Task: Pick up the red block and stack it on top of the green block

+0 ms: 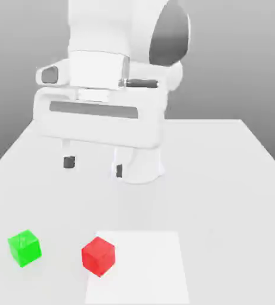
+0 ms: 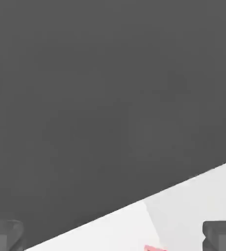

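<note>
The red block (image 1: pixel 98 256) rests on the table near the front, at the left edge of a lighter white patch. Left of it, by a short gap, sits the green block (image 1: pixel 24 247). My gripper (image 1: pixel 93 166) hangs well above and behind both cubes, open, its dark fingertips (image 1: pixel 69 161) wide apart with nothing between them. In the hand view the gripper (image 2: pixel 113 236) shows two dark fingertips (image 2: pixel 221 234) at the frame's edge, and a sliver of the red block (image 2: pixel 155 248) peeks in between them.
The white table (image 1: pixel 223 179) spreads around the robot's base (image 1: pixel 138 167) at the middle back. A lighter square patch (image 1: pixel 145 268) lies at the front, right of the red block. Grey backdrop beyond the table's far edge.
</note>
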